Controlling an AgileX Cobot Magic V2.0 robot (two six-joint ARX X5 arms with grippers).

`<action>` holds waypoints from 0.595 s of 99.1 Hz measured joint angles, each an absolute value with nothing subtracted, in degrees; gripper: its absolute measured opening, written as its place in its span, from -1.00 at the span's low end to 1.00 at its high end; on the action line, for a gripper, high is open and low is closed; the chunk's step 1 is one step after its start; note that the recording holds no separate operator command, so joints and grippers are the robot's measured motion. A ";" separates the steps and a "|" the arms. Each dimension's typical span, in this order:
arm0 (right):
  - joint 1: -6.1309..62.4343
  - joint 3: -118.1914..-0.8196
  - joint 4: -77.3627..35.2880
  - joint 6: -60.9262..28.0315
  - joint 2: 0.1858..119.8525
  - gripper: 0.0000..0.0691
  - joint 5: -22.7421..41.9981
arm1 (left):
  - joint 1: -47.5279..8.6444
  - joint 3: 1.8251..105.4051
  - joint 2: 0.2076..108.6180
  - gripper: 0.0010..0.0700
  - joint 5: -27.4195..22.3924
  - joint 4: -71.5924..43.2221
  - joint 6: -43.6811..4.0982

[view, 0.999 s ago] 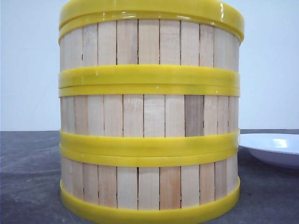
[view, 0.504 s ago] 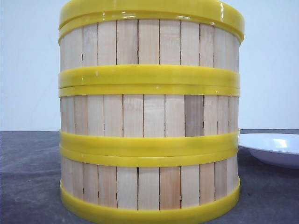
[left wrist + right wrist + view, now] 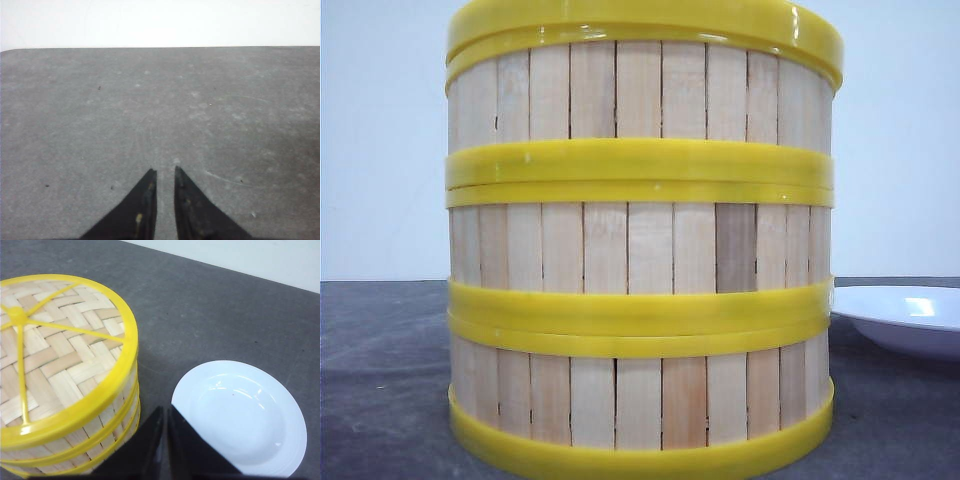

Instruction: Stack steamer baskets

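Note:
Three steamer baskets stand stacked in one column on the dark table: the bottom basket [image 3: 640,400], the middle basket [image 3: 640,245] and the top basket [image 3: 640,90]. A woven lid [image 3: 60,350] with a yellow rim and knob covers the stack [image 3: 107,420]. My right gripper [image 3: 166,412] hangs shut and empty above the table, between the stack and a white plate. My left gripper [image 3: 164,172] is over bare table, its fingers nearly together with nothing between them. Neither gripper shows in the front view.
A white plate [image 3: 240,415] lies on the table just right of the stack, its edge also showing in the front view [image 3: 910,315]. The grey table [image 3: 160,100] ends at a pale wall behind.

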State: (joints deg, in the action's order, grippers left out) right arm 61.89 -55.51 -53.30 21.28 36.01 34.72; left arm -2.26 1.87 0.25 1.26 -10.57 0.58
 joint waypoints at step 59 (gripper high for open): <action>54.15 -55.51 -49.32 18.59 33.80 -0.97 35.59 | -2.26 1.87 0.25 -0.92 1.26 -10.57 0.60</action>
State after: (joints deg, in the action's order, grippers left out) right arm 54.15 -55.51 -49.32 18.59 33.80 35.59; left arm -2.26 1.87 0.25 1.26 -10.57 0.60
